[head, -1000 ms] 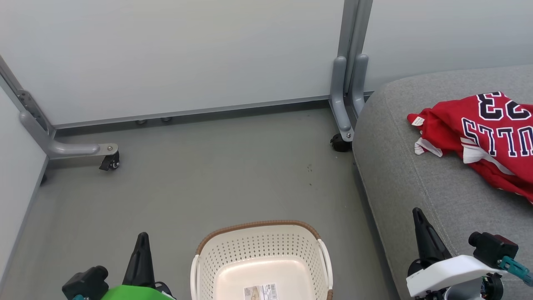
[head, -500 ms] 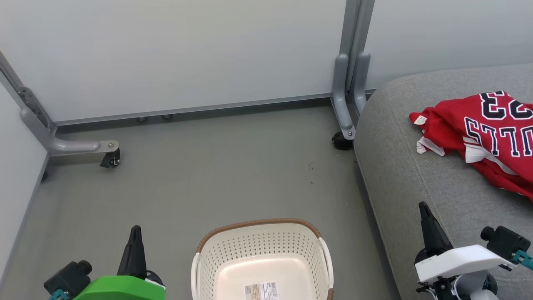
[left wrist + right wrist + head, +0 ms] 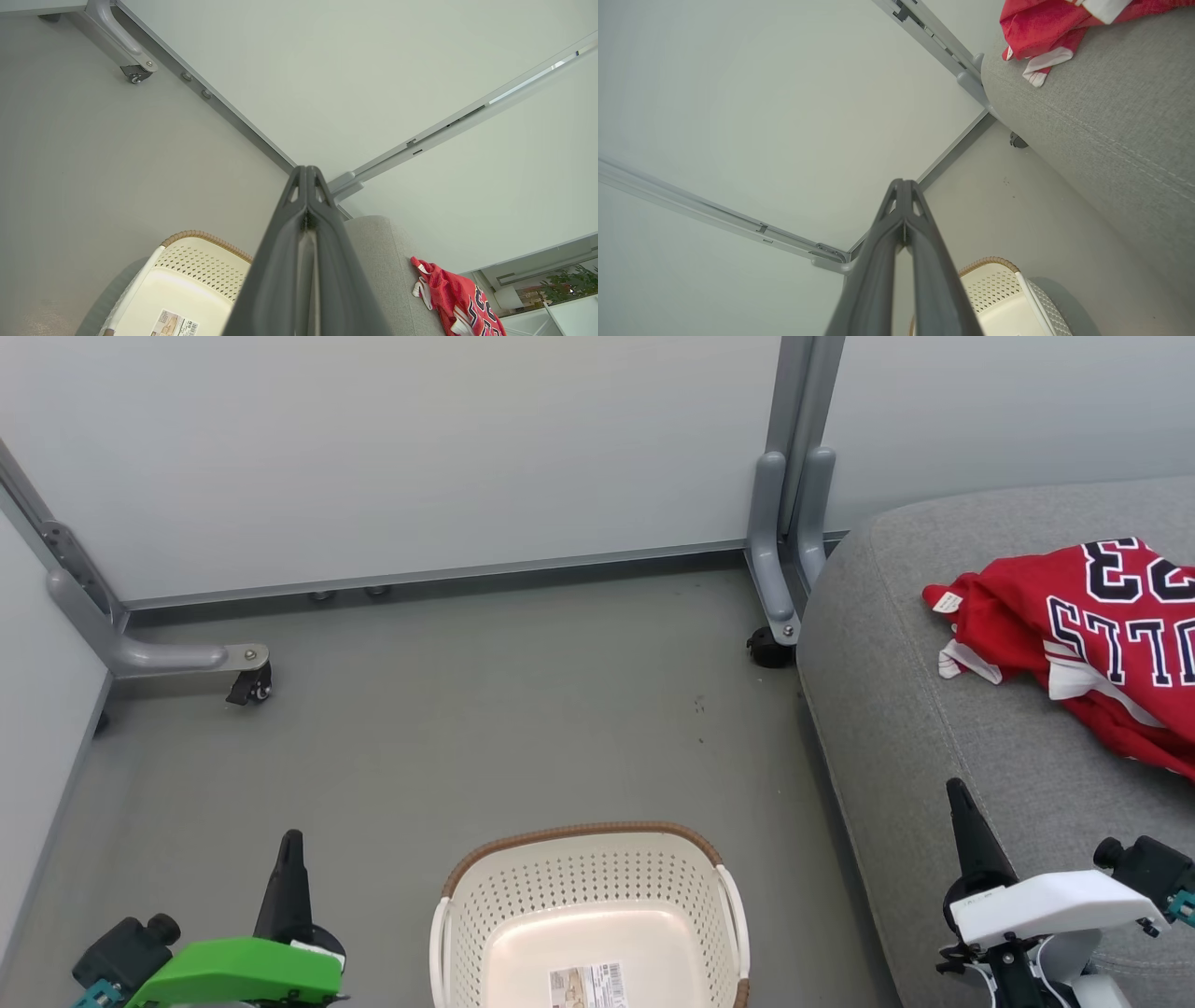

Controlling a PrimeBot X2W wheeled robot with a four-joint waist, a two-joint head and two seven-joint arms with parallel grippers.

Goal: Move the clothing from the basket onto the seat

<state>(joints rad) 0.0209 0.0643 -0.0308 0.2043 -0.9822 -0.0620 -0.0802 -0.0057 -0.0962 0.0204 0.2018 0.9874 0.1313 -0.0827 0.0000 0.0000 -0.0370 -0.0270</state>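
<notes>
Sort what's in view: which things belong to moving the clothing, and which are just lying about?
Job: red clothing, lying on the grey seat; cream basket, visible part bare but for a label; left hand and right hand, both shut.
Just there: white partition panels, grey wheeled legs, floor, potted plant.

Floor: grey, smooth.
Seat: grey fabric cushion, standing at the right.
On the floor: white basket, near the seat; black wheels of the partition frames.
On the seat: red clothing, crumpled.
</notes>
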